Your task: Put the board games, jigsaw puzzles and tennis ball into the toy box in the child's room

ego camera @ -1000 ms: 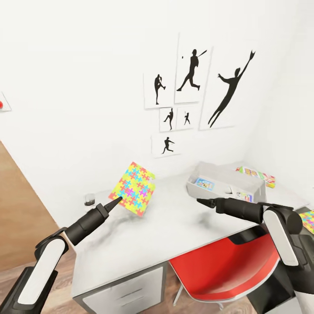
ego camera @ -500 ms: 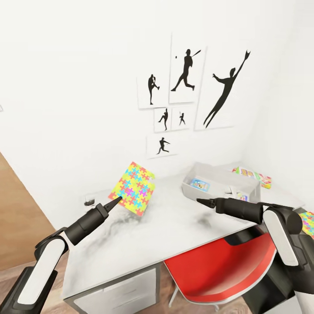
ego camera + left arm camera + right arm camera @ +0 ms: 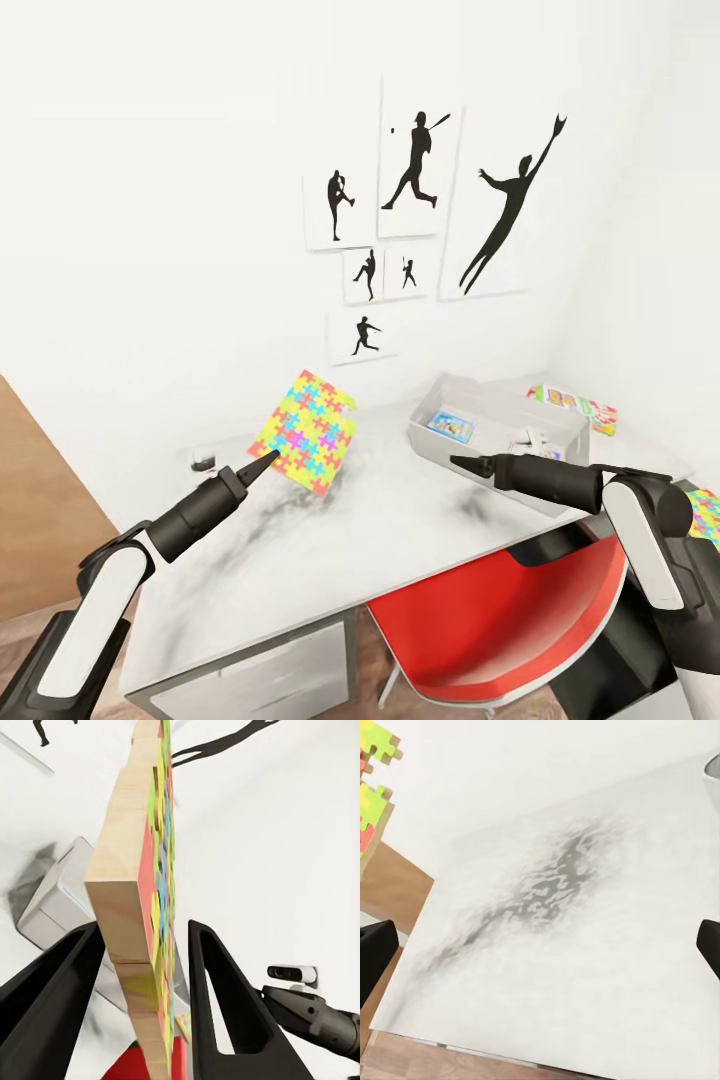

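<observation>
My left gripper (image 3: 263,462) is shut on the lower edge of a jigsaw puzzle (image 3: 306,432), holding the bright square tilted above the table (image 3: 400,520). In the left wrist view the puzzle (image 3: 139,945) stands edge-on between the two fingers (image 3: 225,1012). My right gripper (image 3: 462,463) hovers open over the table (image 3: 547,945), just in front of the toy box (image 3: 560,440). A blue board game (image 3: 450,424) lies inside the box, with something pale beside it. A red and green board game (image 3: 572,403) lies behind the box. A second jigsaw puzzle (image 3: 706,510) shows at the right edge.
A red chair (image 3: 490,620) is tucked under the desk's front edge, below my right arm. The small camera on my left arm shows against the table's far left by the wall. Black sports silhouettes (image 3: 415,160) hang above. Wood floor (image 3: 40,500) lies to the left.
The whole picture has shifted, so the camera has moved; table, toy box and pictures slid left. Both arms keep their pose, and the puzzle stays held.
</observation>
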{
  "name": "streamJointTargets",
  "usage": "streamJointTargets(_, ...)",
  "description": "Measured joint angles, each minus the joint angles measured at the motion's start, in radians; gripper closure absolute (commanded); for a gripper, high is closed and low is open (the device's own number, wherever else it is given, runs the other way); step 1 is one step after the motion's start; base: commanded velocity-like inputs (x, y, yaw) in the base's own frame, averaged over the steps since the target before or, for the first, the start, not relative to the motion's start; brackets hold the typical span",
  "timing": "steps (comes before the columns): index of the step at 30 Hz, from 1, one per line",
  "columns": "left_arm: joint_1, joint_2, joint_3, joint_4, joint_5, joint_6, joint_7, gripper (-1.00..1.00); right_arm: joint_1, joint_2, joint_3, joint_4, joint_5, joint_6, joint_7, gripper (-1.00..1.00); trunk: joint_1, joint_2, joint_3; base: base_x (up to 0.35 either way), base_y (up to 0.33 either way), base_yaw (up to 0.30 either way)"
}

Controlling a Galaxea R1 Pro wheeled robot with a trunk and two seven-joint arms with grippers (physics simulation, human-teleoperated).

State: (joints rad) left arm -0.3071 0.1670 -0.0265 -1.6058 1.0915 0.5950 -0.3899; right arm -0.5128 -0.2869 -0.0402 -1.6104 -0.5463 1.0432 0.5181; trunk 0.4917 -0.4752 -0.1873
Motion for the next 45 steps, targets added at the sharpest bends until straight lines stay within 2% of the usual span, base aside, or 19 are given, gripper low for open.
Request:
streamJointTargets(11,-0.005,0.0,-0.001,0.0,0.003,0.002,-0.002,1.0,0.0,0.0,0.0,0.0,0.0,0.0,0.0,-1.0,0.0,0.0,0.0,0.019,-0.053,0.0)
streamJointTargets(30,-0.006,-0.006,-0.002,0.0,-0.008,0.002,0.005,1.0,0.0,-0.001,0.0,0.0,0.0,0.0,0.0,-1.0,0.0,0.0,0.0,0.06,-0.267,0.0)
streamJointTargets(45,-0.005,-0.007,-0.003,0.0,-0.009,0.001,0.004,1.0,0.0,0.0,0.0,0.0,0.0,0.0,0.0,-1.0,0.0,0.0,0.0,0.006,-0.029,0.0)
